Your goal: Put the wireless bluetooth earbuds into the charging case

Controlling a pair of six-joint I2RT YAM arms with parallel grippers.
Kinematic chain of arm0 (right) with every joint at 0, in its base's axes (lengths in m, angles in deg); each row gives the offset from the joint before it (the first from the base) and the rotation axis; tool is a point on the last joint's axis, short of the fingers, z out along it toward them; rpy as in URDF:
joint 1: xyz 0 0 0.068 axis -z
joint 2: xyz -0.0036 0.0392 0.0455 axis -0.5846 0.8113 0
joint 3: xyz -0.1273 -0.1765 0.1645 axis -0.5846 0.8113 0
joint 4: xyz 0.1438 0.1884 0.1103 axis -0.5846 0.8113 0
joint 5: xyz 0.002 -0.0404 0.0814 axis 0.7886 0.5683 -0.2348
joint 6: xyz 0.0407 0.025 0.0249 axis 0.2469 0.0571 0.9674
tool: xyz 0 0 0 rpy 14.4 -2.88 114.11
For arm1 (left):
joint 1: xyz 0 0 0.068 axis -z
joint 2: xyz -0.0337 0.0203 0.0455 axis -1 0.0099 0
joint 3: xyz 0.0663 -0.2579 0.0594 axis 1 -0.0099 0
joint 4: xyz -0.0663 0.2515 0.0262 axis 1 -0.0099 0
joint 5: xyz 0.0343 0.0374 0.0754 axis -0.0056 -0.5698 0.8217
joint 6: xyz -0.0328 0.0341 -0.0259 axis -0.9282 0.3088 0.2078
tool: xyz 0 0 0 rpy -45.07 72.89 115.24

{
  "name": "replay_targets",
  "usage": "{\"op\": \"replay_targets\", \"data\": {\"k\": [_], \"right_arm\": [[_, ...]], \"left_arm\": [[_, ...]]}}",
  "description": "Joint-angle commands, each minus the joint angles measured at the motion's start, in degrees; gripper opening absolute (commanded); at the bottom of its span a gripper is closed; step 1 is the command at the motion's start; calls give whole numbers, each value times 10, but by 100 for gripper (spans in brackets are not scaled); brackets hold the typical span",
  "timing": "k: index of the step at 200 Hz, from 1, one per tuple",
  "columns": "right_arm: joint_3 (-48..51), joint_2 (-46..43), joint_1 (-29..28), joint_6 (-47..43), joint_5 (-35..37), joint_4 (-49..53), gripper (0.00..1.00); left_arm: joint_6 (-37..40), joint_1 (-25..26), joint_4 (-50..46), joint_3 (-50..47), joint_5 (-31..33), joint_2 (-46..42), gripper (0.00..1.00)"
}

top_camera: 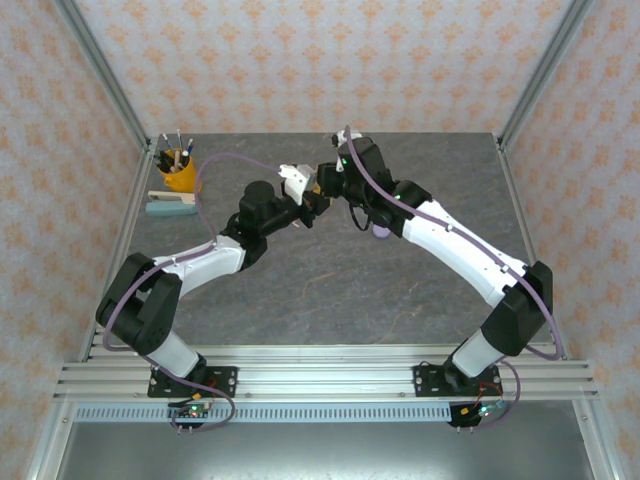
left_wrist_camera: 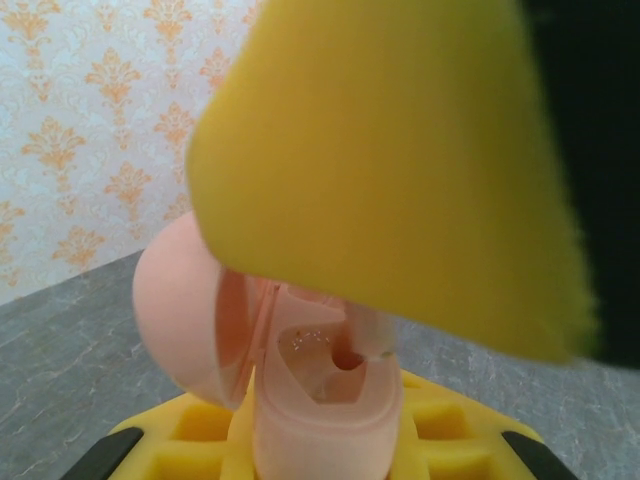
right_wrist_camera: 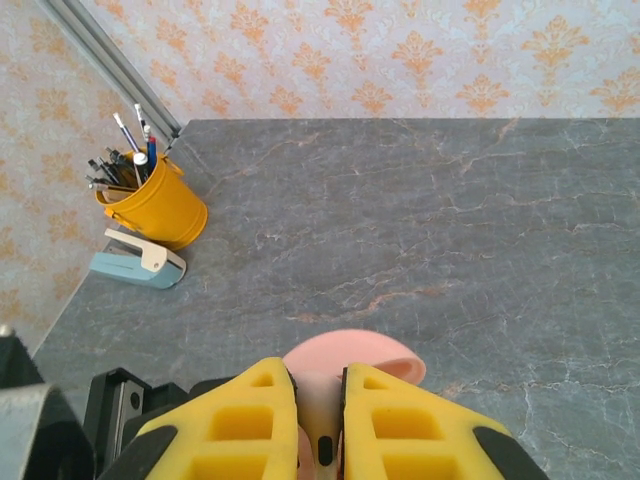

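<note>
**Two arms at the insertion step**

Left gripper (left_wrist_camera: 325,445): jaws clamped on the base of the round pale pink plastic charging case (left_wrist_camera: 290,370). The case is held above the grey stone-pattern bench (right_wrist_camera: 420,220), toward its far edge and midway between its sides, with the lid hinged open.

Right gripper (right_wrist_camera: 320,400): jaws nearly closed on what appears to be a tiny pale pink stemmed earbud (right_wrist_camera: 322,450), just above the case.

Judged step: seating the earbud.

The next move calls for:
1. Aligning the stem with the well (left_wrist_camera: 345,358).
2. Descending slowly and straight.
3. Releasing the earbud.
</note>
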Motion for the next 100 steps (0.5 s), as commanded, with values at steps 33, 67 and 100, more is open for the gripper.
{"op": "replay_targets", "data": {"k": [33,67,100], "right_arm": [[9,-11,13,0,2,-26,13],[15,-11,13,-2,-3,-25,13],[19,-12,13,0,-12,-23,13]], "left_arm": [[7,7,6,15,-15,-20,0],[7,7,4,17,-14,-22,0],[7,6,6,19,-12,-22,0]]}}
